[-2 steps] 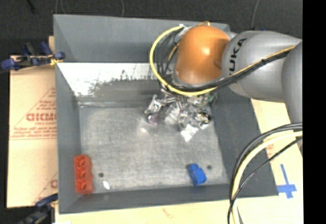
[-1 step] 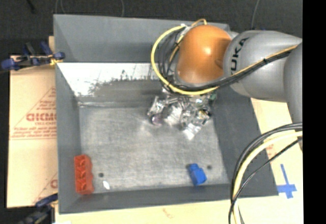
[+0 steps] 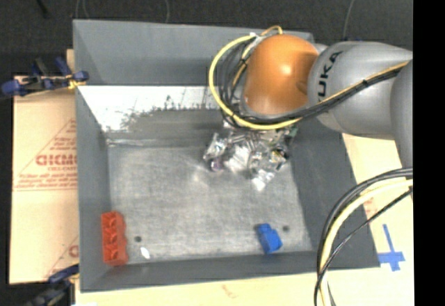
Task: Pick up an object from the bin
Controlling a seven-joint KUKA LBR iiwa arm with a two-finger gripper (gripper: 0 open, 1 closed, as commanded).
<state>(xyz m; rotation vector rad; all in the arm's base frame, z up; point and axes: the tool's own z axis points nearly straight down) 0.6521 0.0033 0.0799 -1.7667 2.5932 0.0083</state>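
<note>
My gripper (image 3: 243, 154) hangs below the arm's wrist over the back middle of the bin floor, its metal parts close above the bare floor. A small blue block (image 3: 268, 238) lies near the front wall, to the front right of the gripper and well apart from it. A red ridged brick (image 3: 113, 236) lies in the front left corner, far from the gripper. Beside the brick sits a tiny white scrap (image 3: 144, 253).
The arm reaches in over the bin's right and back walls, with an orange cover and yellow cables above the gripper. Bare grey floor stretches between the gripper and the things along the front wall.
</note>
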